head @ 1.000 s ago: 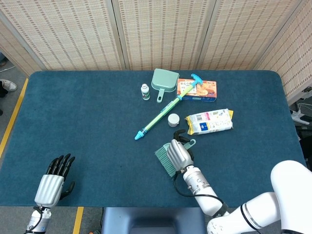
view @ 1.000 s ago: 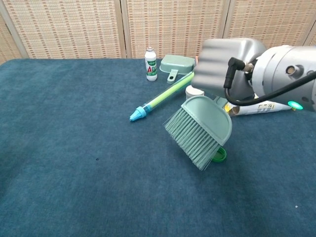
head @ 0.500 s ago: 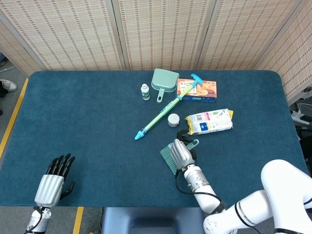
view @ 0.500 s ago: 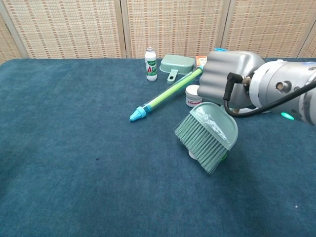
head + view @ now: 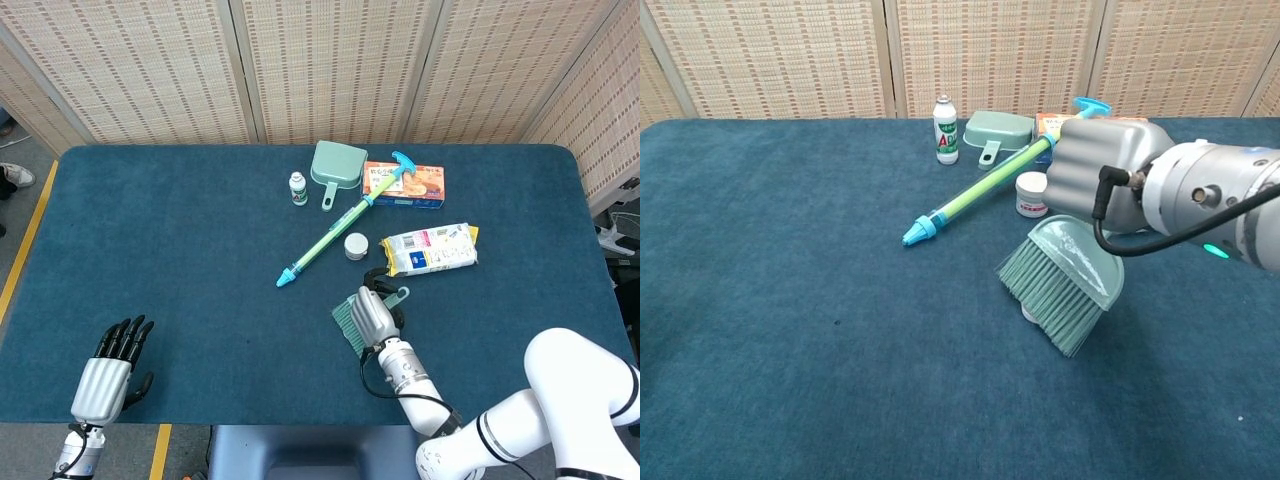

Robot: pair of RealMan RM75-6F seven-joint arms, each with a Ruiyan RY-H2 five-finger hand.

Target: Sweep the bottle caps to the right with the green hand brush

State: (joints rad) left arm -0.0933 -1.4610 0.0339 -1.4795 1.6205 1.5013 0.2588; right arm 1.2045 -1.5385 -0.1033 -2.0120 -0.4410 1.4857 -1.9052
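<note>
So my right hand (image 5: pixel 1102 170) grips the green hand brush (image 5: pixel 1063 283), bristles down on the table (image 5: pixel 150 230), a white cap (image 5: pixel 1029 312) peeking out underneath. Left hand (image 5: pixel 108 372) sits at 8 o'clock, fingers straight, holding nothing.

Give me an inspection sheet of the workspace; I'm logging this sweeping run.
Surface: blue cloth table.
Job's things: green brush, bristles down on the cloth; a small white object, perhaps a cap, peeks out under the bristles.
Clutter: dustpan, small bottle, long green-blue stick, white jar, orange box, snack packet.
Hands: right hand grips the brush; left hand holds nothing, fingers apart, at the near left edge.
Cables: black cable looping at the right wrist.
Surroundings: woven screens behind; yellow floor line and a shoe at left.
</note>
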